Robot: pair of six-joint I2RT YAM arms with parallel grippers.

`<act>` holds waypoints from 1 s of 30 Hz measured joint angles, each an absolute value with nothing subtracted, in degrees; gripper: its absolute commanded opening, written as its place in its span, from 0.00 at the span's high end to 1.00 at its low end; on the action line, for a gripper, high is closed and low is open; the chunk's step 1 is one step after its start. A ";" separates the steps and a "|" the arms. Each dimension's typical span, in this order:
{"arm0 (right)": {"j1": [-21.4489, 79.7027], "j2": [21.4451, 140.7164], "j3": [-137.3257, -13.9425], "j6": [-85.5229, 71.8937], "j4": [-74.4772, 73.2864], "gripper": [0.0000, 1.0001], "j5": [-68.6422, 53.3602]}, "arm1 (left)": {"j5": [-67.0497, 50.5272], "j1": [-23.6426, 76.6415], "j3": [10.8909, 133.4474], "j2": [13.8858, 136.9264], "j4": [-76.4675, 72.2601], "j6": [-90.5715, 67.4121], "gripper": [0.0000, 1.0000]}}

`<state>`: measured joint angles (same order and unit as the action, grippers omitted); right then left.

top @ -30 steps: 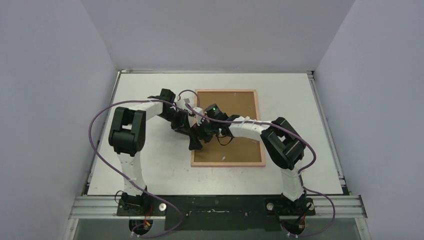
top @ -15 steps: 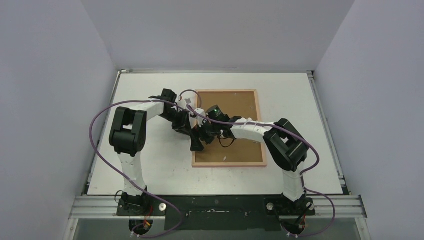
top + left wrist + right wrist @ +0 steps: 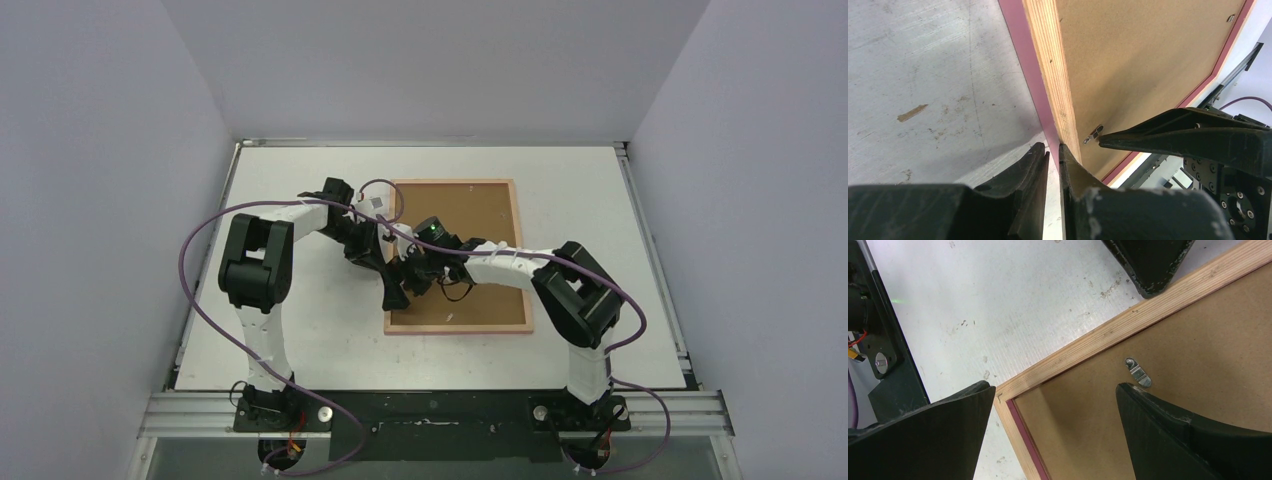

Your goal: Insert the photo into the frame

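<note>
The frame [image 3: 455, 183] lies face down on the table, its salmon wood rim around the brown hardboard backing [image 3: 470, 215]. The photo is not visible in any view. My left gripper [image 3: 383, 262] is shut, its tips [image 3: 1054, 150] against the outer pink side of the frame's left rim [image 3: 1048, 60]. My right gripper [image 3: 393, 292] is open wide over the frame's near-left corner [image 3: 1000, 395]. One of its fingers [image 3: 948, 415] is over the table. The other [image 3: 1168, 430] is over the backing [image 3: 1088, 440], its tip just beside a metal turn clip [image 3: 1138, 372].
White table [image 3: 300, 330] lies to the left of the frame. The left gripper's black tip [image 3: 1148, 265] shows at the frame's rim in the right wrist view. The right finger [image 3: 1188, 135] crosses the left wrist view beside the clip [image 3: 1093, 135]. Purple cables loop round both arms.
My right gripper has slid a little nearer along the frame's left rim, and its elbow has swung right. The left gripper has hardly moved.
</note>
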<state>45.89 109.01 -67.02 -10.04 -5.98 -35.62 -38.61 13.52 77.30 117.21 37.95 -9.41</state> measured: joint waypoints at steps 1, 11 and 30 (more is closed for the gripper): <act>46.00 109.01 -67.02 -10.02 -6.00 0.02 -35.59 | -38.61 13.52 77.30 117.21 37.95 -9.41 0.88; 44.03 108.95 -67.53 -9.32 -6.94 0.02 -35.97 | -38.61 13.52 77.30 117.21 37.98 -9.41 0.88; 42.15 110.61 -68.03 -11.27 -3.31 0.03 -38.81 | -38.30 13.52 77.52 117.21 38.26 -9.39 0.88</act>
